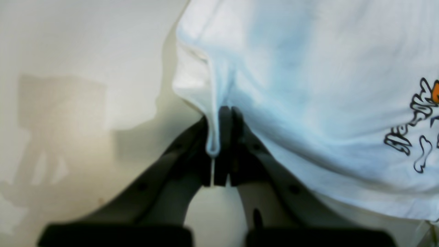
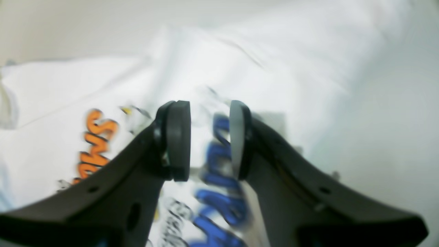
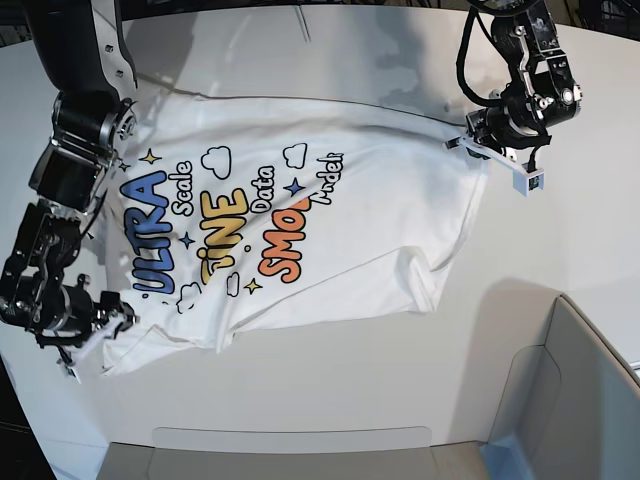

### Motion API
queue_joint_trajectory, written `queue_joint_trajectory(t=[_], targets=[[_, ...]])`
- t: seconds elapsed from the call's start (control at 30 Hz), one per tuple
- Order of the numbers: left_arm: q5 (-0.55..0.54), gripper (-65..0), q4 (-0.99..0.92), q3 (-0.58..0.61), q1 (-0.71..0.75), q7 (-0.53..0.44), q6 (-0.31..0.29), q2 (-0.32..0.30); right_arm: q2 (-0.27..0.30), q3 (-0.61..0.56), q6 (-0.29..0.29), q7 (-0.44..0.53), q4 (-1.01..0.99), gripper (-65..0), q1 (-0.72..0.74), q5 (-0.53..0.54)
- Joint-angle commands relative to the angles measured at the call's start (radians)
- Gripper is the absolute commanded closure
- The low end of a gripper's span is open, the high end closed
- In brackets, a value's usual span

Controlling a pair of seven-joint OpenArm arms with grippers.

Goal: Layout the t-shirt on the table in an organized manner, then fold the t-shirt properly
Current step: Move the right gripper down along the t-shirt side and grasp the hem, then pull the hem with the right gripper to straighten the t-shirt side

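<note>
The white cloth t-shirt (image 3: 300, 230), printed with blue "ULTRA", yellow "FINE" and orange "SMOL" lettering among small stars and clouds, lies print side up on the large plain white worktop (image 3: 400, 400), mostly spread but with folds and wrinkles along its lower right part.

The left gripper (image 1: 219, 151), a black two-piece clamp, has its fingers (image 1: 192, 151) pressed together, pinching a narrow fold of the shirt's plain white edge; the cloth hangs down in a small loop between the pads. In the base view this gripper (image 3: 478, 140) sits at the shirt's far right corner, where the fabric is drawn into a point.

The right gripper (image 2: 209, 140) has its fingers (image 2: 178, 137) spread, with a clear gap between the pads. It is moving well above the table, and nothing sits between the pads. The tips are clear of the cloth. In the base view this gripper (image 3: 90, 320) is at the shirt's lower left corner.

The shirt's upper hem runs fairly straight. The lower right edge is doubled over and uneven. Bare worktop lies open to the right of the shirt and along the near side, up to a grey-white bin wall (image 3: 560, 390) at the near right corner. The worktop's curved far edge is well apart from the shirt.
</note>
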Motion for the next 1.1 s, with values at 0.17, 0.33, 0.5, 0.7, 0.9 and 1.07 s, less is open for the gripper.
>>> queue_joint_trajectory(t=[0.17, 0.33, 0.5, 0.7, 0.9, 1.07], targets=[[-0.003, 0.0, 0.016, -0.001, -0.005, 0.004, 0.001, -0.008, 0.105, 0.017, 0.073, -0.018, 0.101, -19.6, -0.184, 0.203], [-0.003, 0.0, 0.016, 0.003, -0.004, 0.004, 0.001, -0.008, 0.164, 0.098, 0.091, -0.018, 0.142, -19.6, -0.320, 0.280], [-0.003, 0.0, 0.016, 0.008, -0.004, 0.004, 0.001, -0.006, 0.201, 0.100, 0.096, -0.018, 0.141, -19.6, -0.330, 0.393], [-0.003, 0.0, 0.016, 0.008, -0.004, 0.004, 0.001, 0.012, 0.206, 0.100, 0.191, -0.018, 0.142, -19.6, -0.317, 0.433], [-0.003, 0.0, 0.016, 0.008, -0.008, 0.024, 0.001, 0.012, 0.203, 0.100, 0.191, -0.018, 0.141, -19.6, -0.316, 0.430], [-0.003, 0.0, 0.016, 0.008, -0.010, 0.024, 0.001, 0.014, 0.200, 0.098, 0.189, -0.018, 0.141, -19.6, -0.316, 0.427]])
